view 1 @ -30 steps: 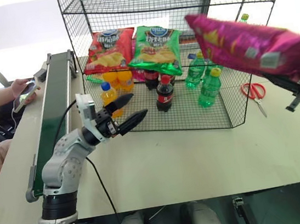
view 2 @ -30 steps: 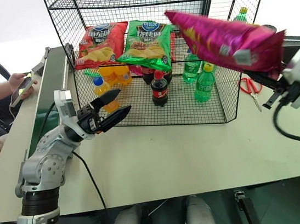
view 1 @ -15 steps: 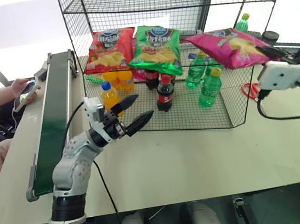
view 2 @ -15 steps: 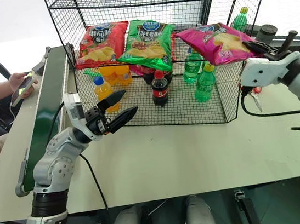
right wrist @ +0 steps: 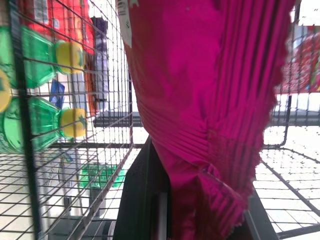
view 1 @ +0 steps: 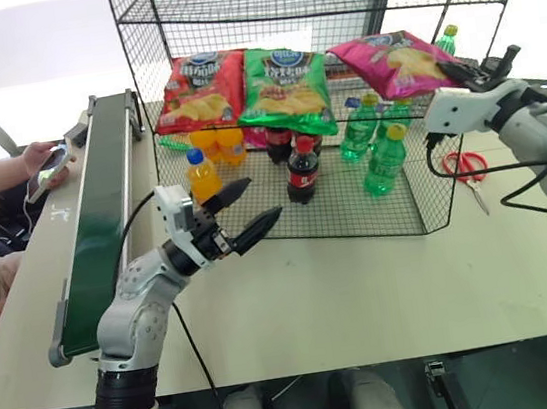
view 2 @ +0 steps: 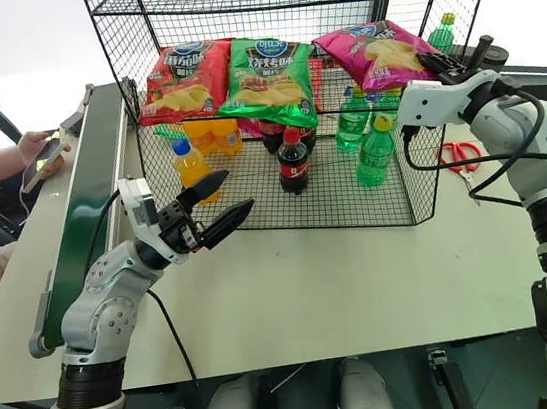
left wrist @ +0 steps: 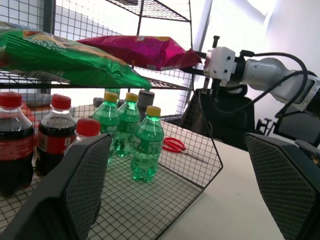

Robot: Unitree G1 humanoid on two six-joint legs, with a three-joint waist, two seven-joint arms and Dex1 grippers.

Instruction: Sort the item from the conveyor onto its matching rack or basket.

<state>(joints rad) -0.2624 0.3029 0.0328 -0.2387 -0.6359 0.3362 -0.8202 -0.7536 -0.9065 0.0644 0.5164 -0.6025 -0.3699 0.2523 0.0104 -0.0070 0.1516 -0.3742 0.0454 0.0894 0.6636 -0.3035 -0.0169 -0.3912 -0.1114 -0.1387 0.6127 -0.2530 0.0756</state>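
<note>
- While the right hand (view 2: 444, 63) reaches up to the middle tier of the black wire rack (view 2: 257, 5), it stays clenched on the end seam of the magenta-pink chip bag (view 2: 374, 50).
- That pink bag lies on the middle tier at the rack's right end, beside the green chip bag (view 2: 267, 79), with the red chip bag (view 2: 182, 80) further left on the same tier.
- Seen from the right wrist, the crimped pink foil (right wrist: 210, 110) sits pinched between the black fingers (right wrist: 145, 200), with wire grid on both sides.
- On the left, the left hand (view 1: 244, 211) hangs in the air just in front of the rack's bottom tier, its two pointed black fingers spread wide and gripping nothing.
- Under the bags, the bottom tier carries orange soda bottles (view 1: 202, 174), dark cola bottles (view 1: 299, 169) and green bottles (view 1: 385, 160).
- Along the left side of the table (view 1: 366, 293) runs the dark green conveyor (view 1: 102, 207), its belt bare.
- Beyond the conveyor a person's hand (view 1: 36, 160) holds a phone (view 1: 49, 163).
- Red-handled scissors (view 1: 465, 167) lie on the table just right of the rack.
</note>
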